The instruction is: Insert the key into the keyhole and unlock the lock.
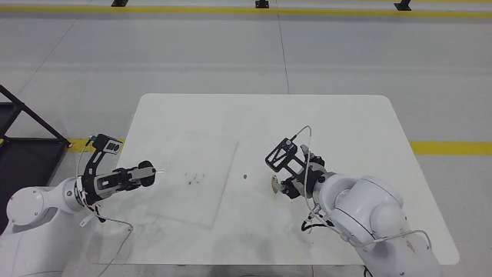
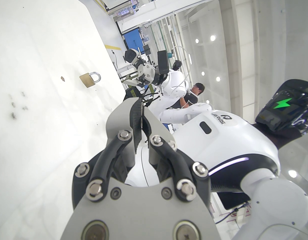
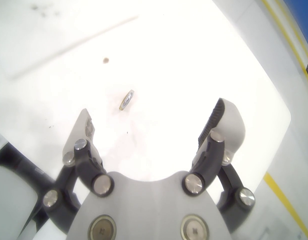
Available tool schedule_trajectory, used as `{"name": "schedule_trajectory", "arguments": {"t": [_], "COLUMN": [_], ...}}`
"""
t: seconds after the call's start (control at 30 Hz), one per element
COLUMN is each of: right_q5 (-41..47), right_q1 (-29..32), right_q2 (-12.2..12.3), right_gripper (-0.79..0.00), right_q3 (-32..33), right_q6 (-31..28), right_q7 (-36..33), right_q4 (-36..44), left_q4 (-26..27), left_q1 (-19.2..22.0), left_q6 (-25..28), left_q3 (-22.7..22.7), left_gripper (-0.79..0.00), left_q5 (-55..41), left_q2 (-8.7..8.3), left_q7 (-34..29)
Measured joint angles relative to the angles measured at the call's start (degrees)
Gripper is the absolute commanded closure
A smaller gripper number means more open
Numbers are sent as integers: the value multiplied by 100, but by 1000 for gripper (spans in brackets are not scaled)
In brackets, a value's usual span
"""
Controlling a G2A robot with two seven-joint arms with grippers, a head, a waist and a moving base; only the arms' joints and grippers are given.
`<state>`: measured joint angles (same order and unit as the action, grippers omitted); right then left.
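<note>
Top view: white surface [image 1: 346, 123]. The left hand [image 1: 151, 173] sits over the surface's left edge, closed on the key [image 1: 157, 172], whose thin pale tip pokes out toward the middle. The lock [image 1: 274, 184] lies right of centre. The right hand [image 1: 282, 185] is just beside it on the far side from the left arm; contact can't be judged here. The two hands are well apart. Between them lies a thin clear sheet [image 1: 207, 154] with a cluster of dark specks [image 1: 195, 176], and a single dark spot [image 1: 244, 176] sits between the sheet and the lock.

Left wrist view: left hand [image 2: 140, 106] closed, black pads pinched together at the tips. The key is hard to make out between them. Lock [image 2: 90, 79] stands upright on the surface [image 2: 43, 38], brass body with silver shackle closed, clear of the hand. Dark spot [image 2: 62, 78] is near it and the specks [image 2: 17, 106] sit nearer this hand. The right hand [image 2: 141, 77] shows farther off, past the lock.

Right wrist view: right hand [image 3: 151, 121] open, fingers [image 3: 219, 118] spread wide with nothing between the pads. Lock [image 3: 126, 100] is seen edge-on, just ahead of the fingertips and roughly centred in the gap, not touching either finger. Dark spot [image 3: 105, 60] lies beyond it, the specks [image 3: 43, 9] farther out on the surface [image 3: 169, 38].
</note>
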<state>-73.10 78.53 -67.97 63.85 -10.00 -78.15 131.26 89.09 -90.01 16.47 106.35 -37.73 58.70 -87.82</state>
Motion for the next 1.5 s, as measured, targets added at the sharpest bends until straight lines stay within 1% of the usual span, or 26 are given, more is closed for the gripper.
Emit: {"name": "schedule_trajectory", "arguments": {"t": [0.27,0.37,0.43,0.5,0.57,0.6,0.7,0.87,1.03,1.13,1.3,1.5], "right_q5": [3,251,249,328,525,713,1168,1734,2081,2299,2637,3048], "right_q1": [1,-11,-203,-478,-734,-909,-1375,-2013,-2657,-2979,-3324,-3588], "right_q2": [0,-1,-12,-54,-93,-107,-84,54,277,413,579,687], "right_gripper": [-785,-785,-785,-785,-785,-785,-785,-785,-785,-785,-785,-785], "right_q3": [1,-55,-163,-327,-505,-637,-995,-1553,-2251,-2583,-2936,-3220], "right_q6": [1,-157,-239,22,414,666,1094,1858,2588,2640,2630,2631], "right_q7": [2,209,-30,-627,-961,-1008,-986,-984,-985,-985,-985,-985], "right_q4": [1,-94,-163,-310,-610,-881,-1421,-1817,-2078,-2251,-2478,-2604], "left_q4": [0,0,0,0,0,0,0,0,0,0,0,0], "left_q1": [0,0,0,0,0,0,0,0,0,0,0,0], "left_q6": [0,0,0,0,0,0,0,0,0,0,0,0], "left_q3": [0,0,0,0,0,0,0,0,0,0,0,0], "left_gripper": [0,0,0,0,0,0,0,0,0,0,0,0], "left_q5": [0,0,0,0,0,0,0,0,0,0,0,0], "left_q2": [0,0,0,0,0,0,0,0,0,0,0,0], "left_q7": [0,0,0,0,0,0,0,0,0,0,0,0]}}
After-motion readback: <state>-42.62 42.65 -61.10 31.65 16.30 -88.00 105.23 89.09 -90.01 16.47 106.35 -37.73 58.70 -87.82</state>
